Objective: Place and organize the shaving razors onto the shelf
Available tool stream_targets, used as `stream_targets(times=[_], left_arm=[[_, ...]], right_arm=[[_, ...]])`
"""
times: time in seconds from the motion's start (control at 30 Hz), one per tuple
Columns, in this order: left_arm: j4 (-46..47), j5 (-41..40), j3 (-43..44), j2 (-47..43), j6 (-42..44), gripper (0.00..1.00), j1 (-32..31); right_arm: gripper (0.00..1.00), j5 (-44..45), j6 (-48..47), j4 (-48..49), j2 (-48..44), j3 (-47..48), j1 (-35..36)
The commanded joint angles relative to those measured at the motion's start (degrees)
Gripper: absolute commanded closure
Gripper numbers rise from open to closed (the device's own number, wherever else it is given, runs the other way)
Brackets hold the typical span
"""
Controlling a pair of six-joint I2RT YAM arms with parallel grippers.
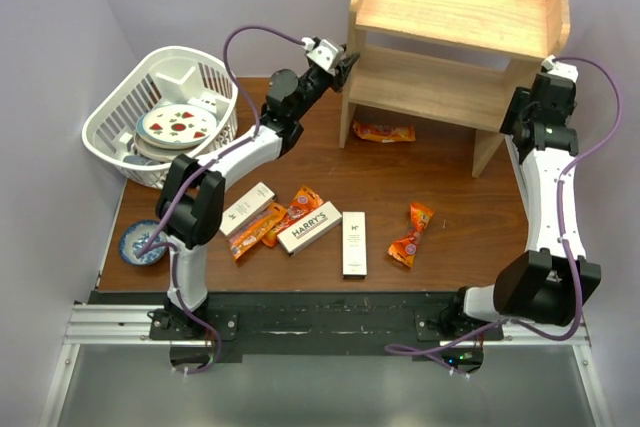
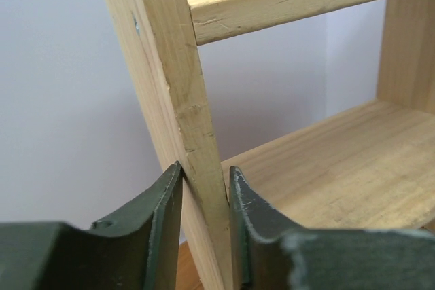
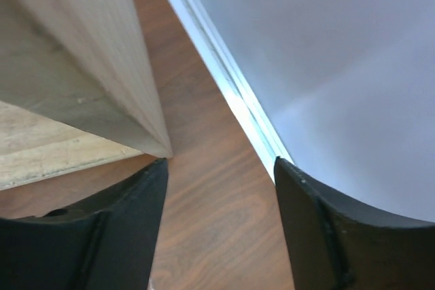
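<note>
The shelf [image 1: 450, 7], a two-level unit of light wood, stands at the far right of the brown wooden surface [image 1: 450, 197]. Both of its levels are bare.

The left arm [image 1: 250, 147] stretches across to the shelf's left side panel. The left jaws are closed on that panel's front edge. In the left wrist view the two dark fingers [image 2: 160, 215] press against the wood from either side.

The right arm [image 1: 545, 187] stands at the shelf's right side. The right jaws are open with only bare surface and the wall's base between them. The lower corner of the side panel sits just above the left finger [image 3: 129, 215]. I cannot tell whether that finger touches the wood.

The three shaving razors [image 1: 309, 227] lie flat on the surface near its front, well apart from the shelf. One box [image 1: 248, 207] lies to the left, the "HARRY'S" box sits in the middle, and a third [image 1: 354, 243] lies lengthwise to the right.

Orange snack packets [image 1: 295, 209] lie among the boxes, two of them between the left and middle box. Another packet [image 1: 412, 234] lies to the right of the third box. One more packet [image 1: 385, 131] sits at the foot of the shelf.

A white slatted basket [image 1: 205, 82] holding plates [image 1: 180, 125] stands at the far left. A small blue bowl [image 1: 140, 244] rests near the left edge.
</note>
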Motion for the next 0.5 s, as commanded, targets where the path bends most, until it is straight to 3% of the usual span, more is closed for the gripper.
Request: stream_targets(times=[0.0, 0.23, 0.47], left_arm=[[5.26, -7.37, 1.79, -0.31, 6.97, 0.78, 1.87], [5.61, -6.85, 1.0, -1.36, 9.26, 0.87, 3.27], [4.82, -6.85, 1.0, -1.01, 9.08, 0.71, 3.27]], right_arm=[[0.41, -4.8, 1.51, 10.97, 4.37, 1.92, -0.11], [0.46, -7.79, 3.54, 15.02, 11.06, 5.53, -0.2], [0.45, -7.8, 4.51, 18.01, 17.56, 11.76, -0.02]])
